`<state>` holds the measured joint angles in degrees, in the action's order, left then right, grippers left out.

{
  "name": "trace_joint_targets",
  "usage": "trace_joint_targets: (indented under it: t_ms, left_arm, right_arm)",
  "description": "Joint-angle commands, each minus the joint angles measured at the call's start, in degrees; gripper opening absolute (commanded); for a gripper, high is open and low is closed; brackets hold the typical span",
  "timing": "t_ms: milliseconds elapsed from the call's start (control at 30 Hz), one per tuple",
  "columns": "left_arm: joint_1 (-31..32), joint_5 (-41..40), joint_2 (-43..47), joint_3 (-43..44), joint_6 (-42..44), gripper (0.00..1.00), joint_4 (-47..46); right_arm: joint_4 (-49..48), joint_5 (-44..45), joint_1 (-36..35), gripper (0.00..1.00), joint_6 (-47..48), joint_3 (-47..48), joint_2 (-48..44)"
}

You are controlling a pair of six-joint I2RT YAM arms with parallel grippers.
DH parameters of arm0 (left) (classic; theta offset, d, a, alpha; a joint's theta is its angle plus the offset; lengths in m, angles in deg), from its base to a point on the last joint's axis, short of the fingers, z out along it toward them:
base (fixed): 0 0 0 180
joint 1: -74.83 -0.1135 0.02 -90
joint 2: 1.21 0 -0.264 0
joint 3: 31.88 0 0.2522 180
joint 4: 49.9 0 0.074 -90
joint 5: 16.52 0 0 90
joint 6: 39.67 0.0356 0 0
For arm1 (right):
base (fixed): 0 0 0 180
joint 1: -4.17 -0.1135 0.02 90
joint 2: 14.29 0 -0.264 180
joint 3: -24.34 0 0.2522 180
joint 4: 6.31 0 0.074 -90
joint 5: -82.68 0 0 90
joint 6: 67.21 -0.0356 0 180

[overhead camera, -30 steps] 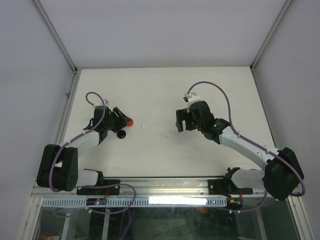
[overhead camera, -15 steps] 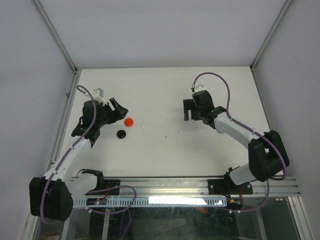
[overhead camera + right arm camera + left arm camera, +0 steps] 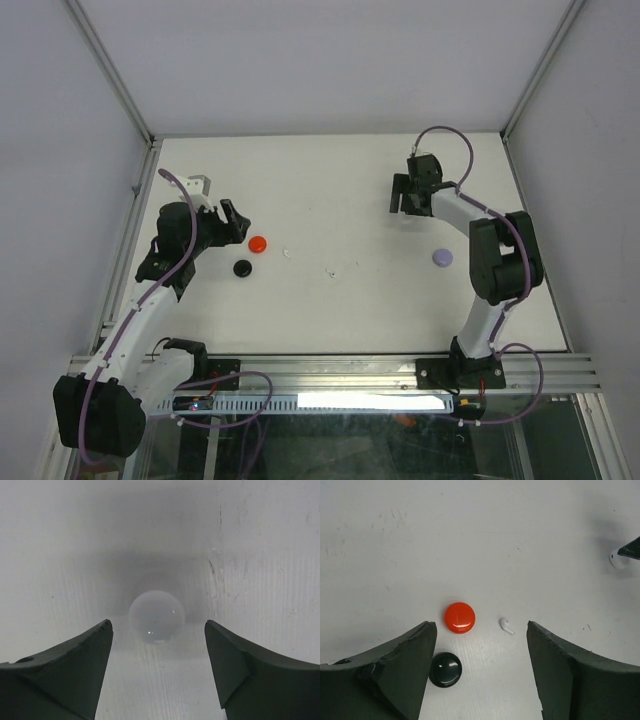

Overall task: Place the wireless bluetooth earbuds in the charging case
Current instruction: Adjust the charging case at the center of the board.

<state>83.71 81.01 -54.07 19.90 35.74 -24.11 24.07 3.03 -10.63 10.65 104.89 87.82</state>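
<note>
**Earbud** (image 3: 506, 626): one, white, with a short stem. It lay loose on the table (image 3: 330, 190), left of centre, just beside the red case (image 3: 460, 617) and outside it, with nothing touching it. The pale case lay farther right, half covered by a finger of the right gripper.

**Cases:** four, all round.
- The red one showed a closed top with a fine line across it.
- The black case (image 3: 445, 669) lay near the red one but apart from it, on the side toward the arm bases.
- The lilac case (image 3: 442, 257) lay well apart on the right side of the table.
- The pale case (image 3: 157, 616) lay right of centre.

None showed an opening or any contents.

**Left gripper** (image 3: 236, 222): it hung over the table with its jaws spread wide and gripped nothing. The black case lay well below the fingers.

**Right gripper** (image 3: 403, 203): its jaws were wide apart above the pale case. That case lay between the fingers and clear of both.

**Surface:** white and matte, with faint scuffs and fine scratches.

**Room:** pale grey walls (image 3: 330, 60) stood on three sides, with metal posts (image 3: 110, 70) at the corners. A metal rail (image 3: 330, 375) ran along the near edge and carried both arm bases.
</note>
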Motion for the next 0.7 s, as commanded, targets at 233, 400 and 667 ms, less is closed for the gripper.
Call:
trace_joint_targets:
  t_ms: [233, 400, 667]
  left_arm:
    - [-0.5, 6.4, -0.9, 1.3, 1.9, 0.74, -2.1]
    - [-0.6, 7.8, -1.2, 1.2, 1.6, 0.74, -2.4]
    - [-0.6, 8.8, -1.1, 1.0, 1.4, 0.74, -2.8]
  right_arm:
    - [2.8, -5.8, 0.6, 0.63, 1.0, 7.8, 7.4]
    - [4.5, -7.9, -0.6, 0.58, 3.3, 7.3, 7.4]
    - [7.4, -8.0, -8.1, 0.53, 6.8, 5.5, 6.2]
